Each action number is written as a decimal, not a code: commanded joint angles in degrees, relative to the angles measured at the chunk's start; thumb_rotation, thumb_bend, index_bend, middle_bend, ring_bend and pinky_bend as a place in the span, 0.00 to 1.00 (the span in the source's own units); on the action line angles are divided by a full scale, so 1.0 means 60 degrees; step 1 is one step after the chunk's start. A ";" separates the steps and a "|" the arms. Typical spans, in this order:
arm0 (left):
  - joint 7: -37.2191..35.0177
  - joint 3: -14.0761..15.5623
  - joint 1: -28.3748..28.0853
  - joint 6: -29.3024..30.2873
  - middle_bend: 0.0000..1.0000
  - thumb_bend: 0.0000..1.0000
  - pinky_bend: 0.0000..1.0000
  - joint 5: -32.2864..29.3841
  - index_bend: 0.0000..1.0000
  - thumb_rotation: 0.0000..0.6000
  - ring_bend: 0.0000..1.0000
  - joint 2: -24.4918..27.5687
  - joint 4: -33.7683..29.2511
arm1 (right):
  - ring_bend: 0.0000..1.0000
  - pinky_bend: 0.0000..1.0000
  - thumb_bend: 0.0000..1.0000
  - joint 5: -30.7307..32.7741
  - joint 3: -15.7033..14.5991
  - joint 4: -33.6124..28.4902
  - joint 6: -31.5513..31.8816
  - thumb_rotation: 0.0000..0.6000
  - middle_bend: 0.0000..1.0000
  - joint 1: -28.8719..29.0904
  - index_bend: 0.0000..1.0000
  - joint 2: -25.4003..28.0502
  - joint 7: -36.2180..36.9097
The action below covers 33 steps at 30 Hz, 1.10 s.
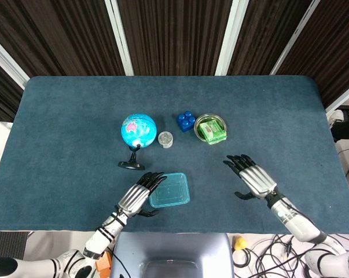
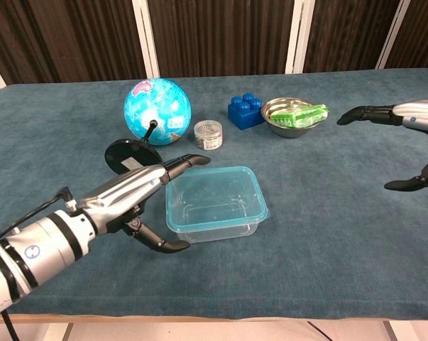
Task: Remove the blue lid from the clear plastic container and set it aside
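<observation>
The clear plastic container with its translucent blue lid (image 1: 169,189) (image 2: 215,200) sits near the table's front edge. My left hand (image 1: 138,196) (image 2: 139,190) lies just left of it, fingers spread, fingertips at the lid's left rim and thumb low by the container's side; it holds nothing. Well to the right of the container, my right hand (image 1: 252,176) (image 2: 405,121) hovers open and empty, fingers extended.
Behind the container stand a small globe on a black stand (image 1: 138,130) (image 2: 157,104), a little glass jar (image 1: 165,139) (image 2: 208,133), a blue toy brick (image 1: 186,120) (image 2: 245,111) and a metal bowl with a green item (image 1: 210,129) (image 2: 292,116).
</observation>
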 commanded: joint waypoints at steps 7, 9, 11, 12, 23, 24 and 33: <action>-0.0845 -0.0056 -0.0138 -0.0288 0.00 0.18 0.05 -0.0099 0.03 1.00 0.00 -0.0544 0.0762 | 0.00 0.00 0.18 -0.0036 -0.0008 0.0020 -0.0112 1.00 0.00 0.0093 0.00 -0.0198 -0.0209; -0.0972 -0.0052 -0.0170 -0.0247 0.00 0.18 0.05 -0.0019 0.10 1.00 0.00 -0.0570 0.0869 | 0.00 0.00 0.18 -0.0217 -0.0040 0.0076 -0.0034 1.00 0.00 0.0112 0.00 -0.0341 -0.0273; -0.1152 -0.0056 -0.0144 -0.0056 0.03 0.19 0.07 0.0079 0.20 1.00 0.00 -0.0656 0.0997 | 0.00 0.00 0.18 -0.0512 -0.0083 0.0197 0.0171 1.00 0.00 0.0105 0.00 -0.0588 -0.0249; -0.1284 -0.0051 -0.0118 0.0057 0.06 0.19 0.08 0.0129 0.24 1.00 0.00 -0.0719 0.1068 | 0.00 0.00 0.18 -0.0697 -0.0118 0.0286 0.0279 1.00 0.00 0.0109 0.00 -0.0746 -0.0202; -0.1479 0.0244 -0.0042 0.0433 0.21 0.20 0.10 0.0524 0.35 1.00 0.04 -0.1122 0.1821 | 0.00 0.00 0.18 -0.1920 -0.0364 0.1168 0.0693 1.00 0.00 0.0389 0.26 -0.2466 -0.0526; -0.1519 0.0260 -0.0036 0.0456 0.22 0.20 0.10 0.0544 0.34 1.00 0.04 -0.1152 0.1871 | 0.00 0.00 0.18 -0.1975 -0.0344 0.1289 0.0770 1.00 0.00 0.0403 0.29 -0.2668 -0.0549; -0.1609 0.0316 -0.0043 0.0487 0.23 0.20 0.10 0.0611 0.36 1.00 0.05 -0.1126 0.1922 | 0.00 0.00 0.18 -0.2393 -0.0144 0.2160 0.1514 1.00 0.00 0.0552 0.46 -0.3699 -0.0173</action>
